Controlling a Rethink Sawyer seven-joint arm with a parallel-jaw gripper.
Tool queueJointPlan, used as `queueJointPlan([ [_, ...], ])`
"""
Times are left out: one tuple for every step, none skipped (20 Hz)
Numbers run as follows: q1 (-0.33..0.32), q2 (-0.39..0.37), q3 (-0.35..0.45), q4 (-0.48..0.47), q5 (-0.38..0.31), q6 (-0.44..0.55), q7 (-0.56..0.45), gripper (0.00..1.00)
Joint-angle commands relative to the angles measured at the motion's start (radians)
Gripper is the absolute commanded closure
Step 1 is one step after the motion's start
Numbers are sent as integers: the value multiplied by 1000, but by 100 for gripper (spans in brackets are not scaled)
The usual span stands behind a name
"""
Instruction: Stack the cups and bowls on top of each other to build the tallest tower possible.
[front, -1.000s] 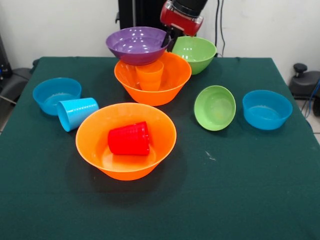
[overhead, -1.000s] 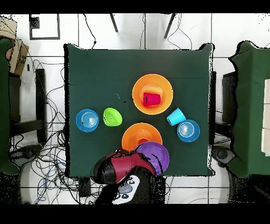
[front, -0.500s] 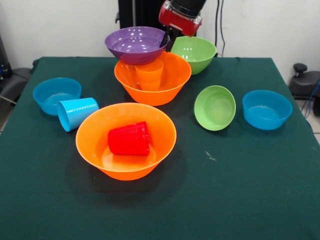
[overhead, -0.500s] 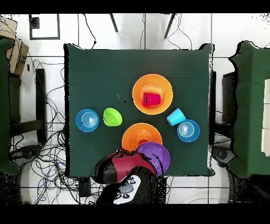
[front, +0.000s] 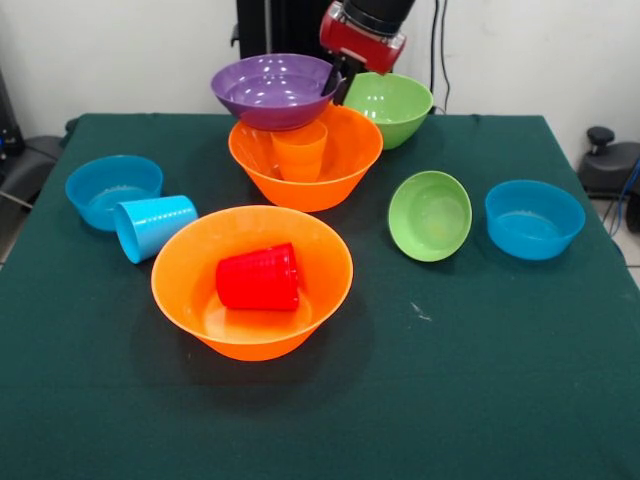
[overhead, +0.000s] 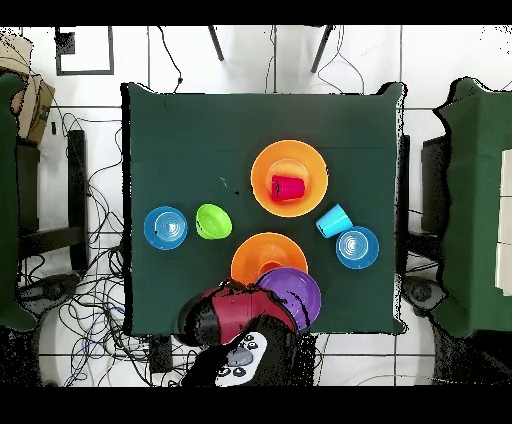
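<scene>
My gripper (front: 335, 82) is shut on the right rim of the large purple bowl (front: 272, 90). That bowl sits level over the orange cup (front: 299, 152), which stands inside the far large orange bowl (front: 345, 165). Whether the purple bowl rests on the cup or hovers just above it, I cannot tell. The near large orange bowl (front: 190, 270) holds the red cup (front: 258, 277) on its side. A light blue cup (front: 153, 226) lies on its side at the left. From overhead the purple bowl (overhead: 293, 295) overlaps the orange bowl (overhead: 262, 258), beside the red arm (overhead: 232, 315).
A large green bowl (front: 390, 105) stands right behind the gripper. A small green bowl (front: 430, 215) leans tilted at the right, with a small blue bowl (front: 533, 218) beside it. Another small blue bowl (front: 110, 185) sits at the left, touching the light blue cup.
The gripper and purple bowl stayed in place over the orange cup. Everything else kept still.
</scene>
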Motion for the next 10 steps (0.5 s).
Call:
queueJointPlan([
  [8, 33, 92, -81, 62, -67, 138, 100],
  [7, 34, 93, -84, 64, -64, 136, 100],
  [12, 34, 91, -83, 69, -63, 140, 100],
  [18, 33, 88, -85, 74, -58, 142, 100],
  [24, 33, 85, -87, 79, -52, 145, 100],
  [31, 33, 82, -89, 85, -47, 147, 100],
  [32, 31, 82, -88, 87, -44, 145, 100],
  [32, 32, 84, -89, 89, -44, 143, 100],
  [31, 33, 86, -90, 91, -43, 140, 100],
  [32, 36, 86, -93, 94, -43, 139, 100],
])
